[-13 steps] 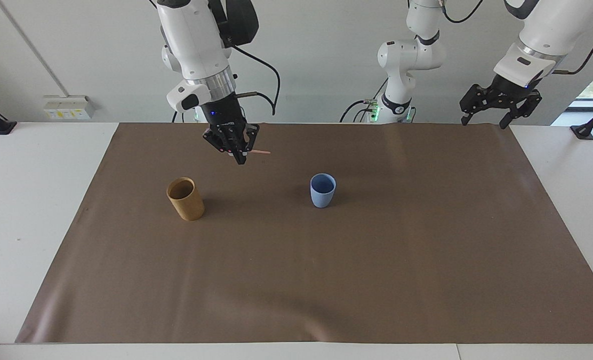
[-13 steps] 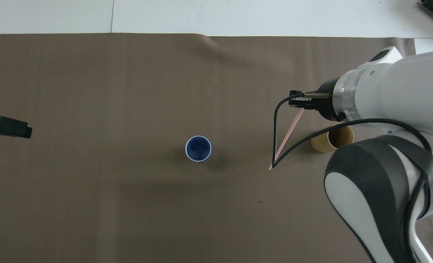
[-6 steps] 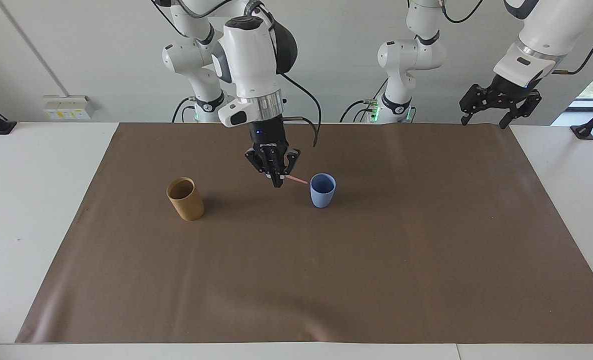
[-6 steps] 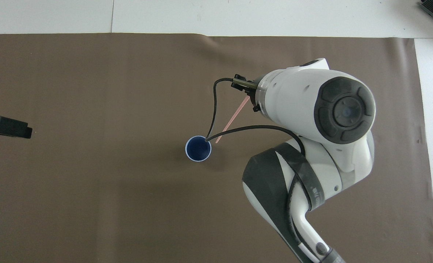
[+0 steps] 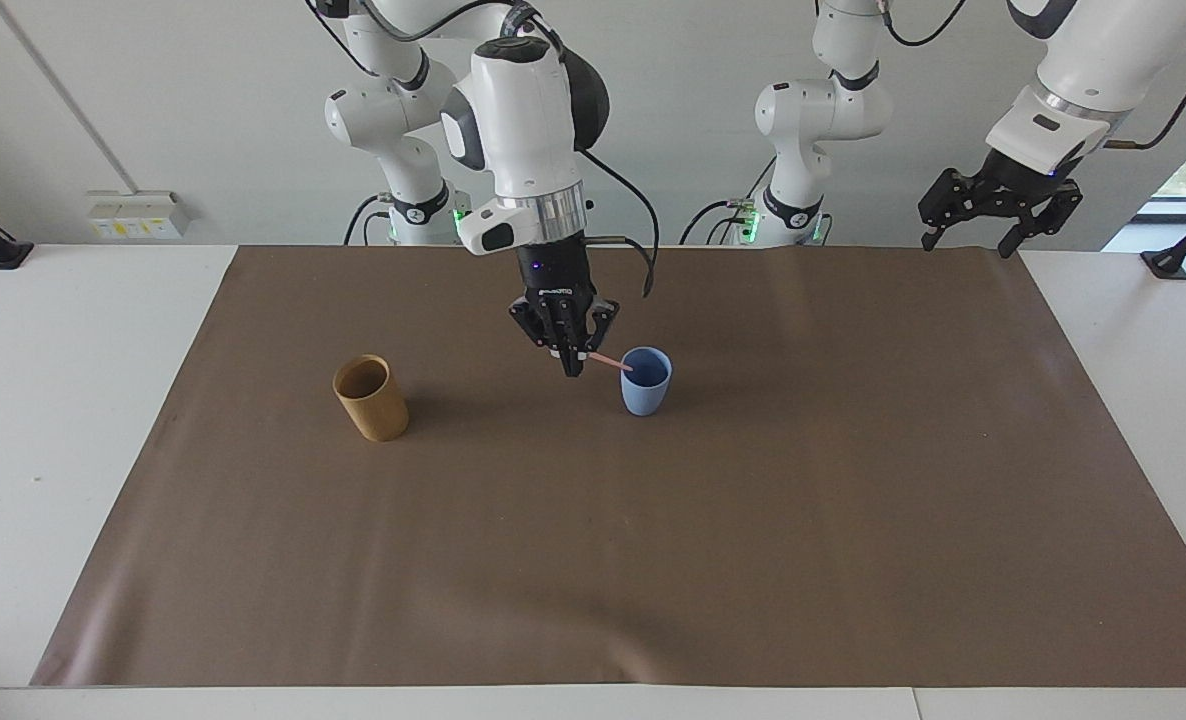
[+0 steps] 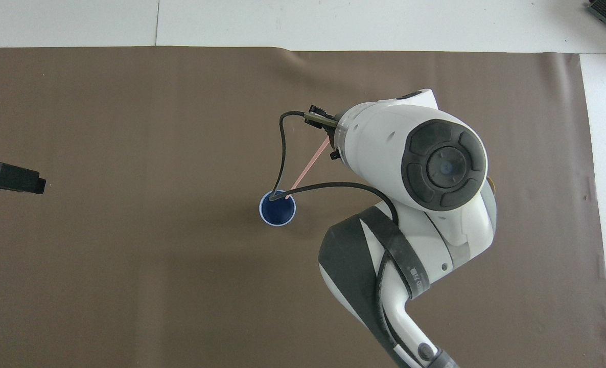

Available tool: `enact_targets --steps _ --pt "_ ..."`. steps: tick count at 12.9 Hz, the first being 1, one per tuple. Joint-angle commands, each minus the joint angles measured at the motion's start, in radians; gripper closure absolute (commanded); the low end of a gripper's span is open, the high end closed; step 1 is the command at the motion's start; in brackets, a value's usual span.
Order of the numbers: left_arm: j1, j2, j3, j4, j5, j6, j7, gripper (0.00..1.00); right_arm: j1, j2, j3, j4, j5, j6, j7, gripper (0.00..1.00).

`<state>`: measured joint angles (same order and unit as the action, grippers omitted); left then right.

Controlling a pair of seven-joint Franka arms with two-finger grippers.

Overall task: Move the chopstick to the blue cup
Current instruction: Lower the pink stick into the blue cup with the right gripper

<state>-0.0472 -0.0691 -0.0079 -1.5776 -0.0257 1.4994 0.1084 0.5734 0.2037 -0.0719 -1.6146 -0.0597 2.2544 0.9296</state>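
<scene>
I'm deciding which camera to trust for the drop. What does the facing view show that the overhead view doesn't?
Facing only: the right gripper shut on the chopstick, its free end at the blue cup rim; the whole tan cup; the whole left gripper waiting at the mat's edge. Both: chopstick, blue cup and its inside, mat.

No text, label, brand, number or sign can be read in either view. The right gripper [image 5: 573, 365] carries a small pale marking on its body, and a wall box [image 5: 136, 214] shows yellowish patches, but no letters can be made out on either.
</scene>
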Motion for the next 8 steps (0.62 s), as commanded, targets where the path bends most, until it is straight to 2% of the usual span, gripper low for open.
enact_targets --steps 1,3,6,8 --pt "0.009 -0.031 -0.007 -0.036 0.006 0.002 0.016 0.0 0.025 0.017 0.001 0.007 -0.031 0.027 0.046 1.0" --pt "0.009 -0.031 -0.007 -0.036 0.007 0.004 0.014 0.0 0.023 0.017 0.001 -0.002 -0.035 0.027 0.034 1.0" --pt "0.007 -0.031 -0.007 -0.036 0.007 0.004 0.014 0.0 0.034 0.046 0.001 -0.03 -0.124 0.091 0.029 1.0" --pt "0.004 -0.031 -0.007 -0.036 0.007 0.004 0.014 0.0 0.045 0.046 0.003 -0.03 -0.117 0.086 0.053 1.0"
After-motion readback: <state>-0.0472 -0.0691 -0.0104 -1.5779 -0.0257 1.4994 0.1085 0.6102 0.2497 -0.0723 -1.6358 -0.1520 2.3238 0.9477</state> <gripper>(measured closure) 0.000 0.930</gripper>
